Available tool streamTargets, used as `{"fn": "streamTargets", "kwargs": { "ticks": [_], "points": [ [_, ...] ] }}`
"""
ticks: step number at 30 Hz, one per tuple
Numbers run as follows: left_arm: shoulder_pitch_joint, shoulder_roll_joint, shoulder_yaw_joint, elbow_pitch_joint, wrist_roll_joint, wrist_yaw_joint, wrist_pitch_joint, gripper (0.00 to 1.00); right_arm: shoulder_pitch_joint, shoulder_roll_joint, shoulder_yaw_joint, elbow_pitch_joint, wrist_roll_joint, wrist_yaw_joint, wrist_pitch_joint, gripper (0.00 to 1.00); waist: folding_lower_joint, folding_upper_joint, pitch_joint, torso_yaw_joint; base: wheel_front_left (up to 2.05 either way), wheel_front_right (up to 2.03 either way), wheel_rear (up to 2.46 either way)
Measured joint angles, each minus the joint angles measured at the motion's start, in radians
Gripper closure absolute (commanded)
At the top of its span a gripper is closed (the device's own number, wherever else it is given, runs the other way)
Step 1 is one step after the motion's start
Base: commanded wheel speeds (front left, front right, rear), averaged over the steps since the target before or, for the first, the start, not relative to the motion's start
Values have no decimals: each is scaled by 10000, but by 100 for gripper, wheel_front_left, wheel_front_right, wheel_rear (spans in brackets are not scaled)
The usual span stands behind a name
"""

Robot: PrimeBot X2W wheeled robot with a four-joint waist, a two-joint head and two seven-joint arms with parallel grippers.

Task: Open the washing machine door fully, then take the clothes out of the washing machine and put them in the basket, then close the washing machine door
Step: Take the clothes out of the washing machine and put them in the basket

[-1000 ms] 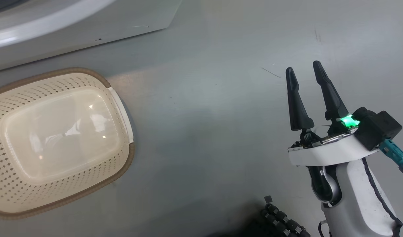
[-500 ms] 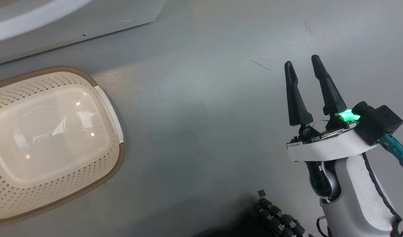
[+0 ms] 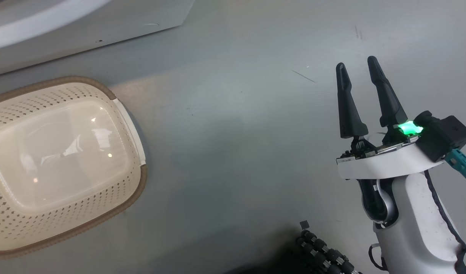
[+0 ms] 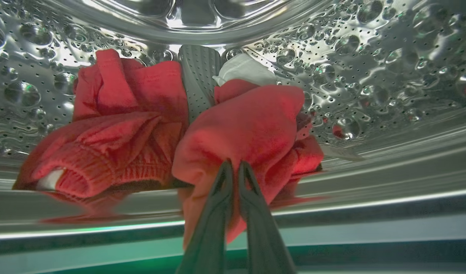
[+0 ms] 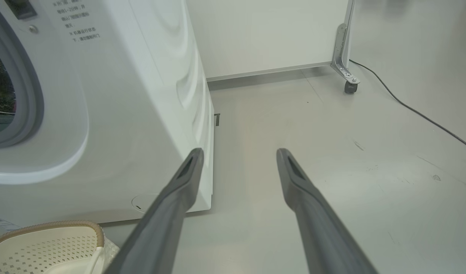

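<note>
Bare floor [image 3: 236,152] lies open between basket [image 3: 140,182] and right hand [image 3: 355,62].

Clothes [image 4: 252,125] of fleecy cloth, washing machine [image 4: 369,57] of glossy dimpled steel inside — basket [image 3: 16,228] perforated plastic.

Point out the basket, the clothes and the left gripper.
basket [image 3: 142,179]: head view, brown rim, right side.
clothes [image 4: 255,121]: left wrist view, front red fold.
left gripper [image 4: 235,164]: left wrist view, midway between its fingertips.
</note>
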Motion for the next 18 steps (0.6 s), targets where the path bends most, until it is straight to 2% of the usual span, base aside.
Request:
{"fn": "streamTargets", "kwargs": {
  "ticks": [11, 18],
  "points": [
    [123, -301, -171, 0, -44, -663, -1057, 100, 2, -2, -370, 113, -508, 2, 0, 0, 0, 0, -328, 430, 0, 0, 0],
    [919, -583, -320, -190, -59, -861, -2063, 100, 19, -6, -541, 180, -792, 81, 0, 0, 0, 0, -698, 792, 0, 0, 0]
  ]
}}
